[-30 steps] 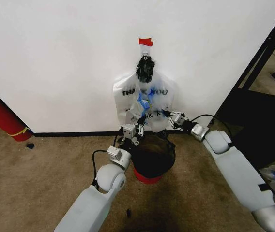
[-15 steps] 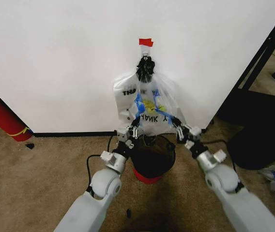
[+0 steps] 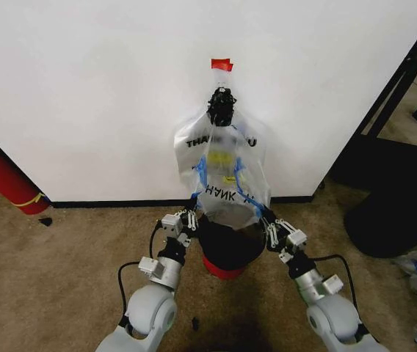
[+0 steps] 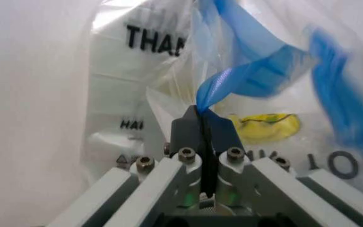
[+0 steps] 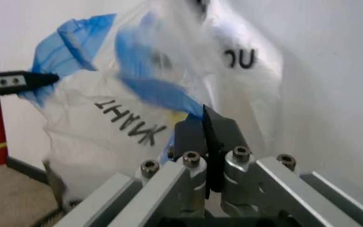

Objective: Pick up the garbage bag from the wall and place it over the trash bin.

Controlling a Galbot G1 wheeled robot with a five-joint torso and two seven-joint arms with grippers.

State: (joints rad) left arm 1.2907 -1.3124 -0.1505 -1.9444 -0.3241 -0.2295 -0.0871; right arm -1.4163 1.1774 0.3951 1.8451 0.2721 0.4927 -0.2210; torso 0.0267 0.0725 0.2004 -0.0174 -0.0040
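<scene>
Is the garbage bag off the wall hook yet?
No. The garbage bag hangs from its knotted top; left gripper and right gripper pinch its lower corners.

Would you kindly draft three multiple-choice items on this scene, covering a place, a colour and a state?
1. Where is the trash bin?
A. On the carpet below the garbage bag
B. Beside the red cylinder
C. On a shelf

2. What colour is the tape above the bag's hook?
A. Blue
B. Red
C. Yellow

3. How is the left gripper?
A. Wide open, clear of the bag
B. Shut on the bin's rim
C. Shut on a blue strip of the bag

Answers:
1 A, the bin stands by the wall directly under the bag.
2 B, the tape is red.
3 C, the left wrist view shows the strip pinched.
</scene>
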